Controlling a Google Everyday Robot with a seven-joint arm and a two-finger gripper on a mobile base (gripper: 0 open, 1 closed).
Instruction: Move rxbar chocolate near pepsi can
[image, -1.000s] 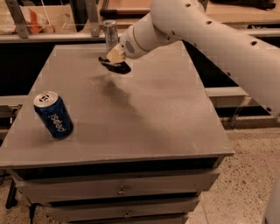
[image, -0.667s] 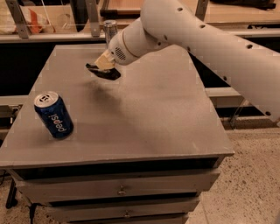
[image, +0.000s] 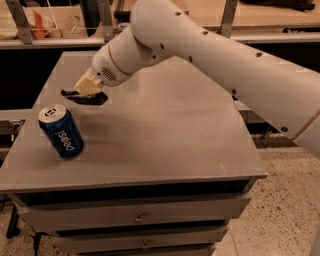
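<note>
The pepsi can (image: 61, 131), blue with white lettering and a silver top, stands upright near the front left of the grey table (image: 165, 130). My gripper (image: 86, 88) is above the left part of the table, a little behind and to the right of the can. It is shut on the rxbar chocolate (image: 87, 97), a flat dark bar that juts out under the pale fingers (image: 84, 84), low over the tabletop. The bar is apart from the can, with a short gap between them.
My white arm (image: 215, 55) reaches in from the right across the back of the table. Drawers (image: 135, 217) sit under the tabletop. A shelf with an orange-and-white item (image: 37, 22) runs behind the table.
My gripper has carried the rxbar chocolate from the back middle of the table forward and to the left, closer to the pepsi can. The can has not moved.
</note>
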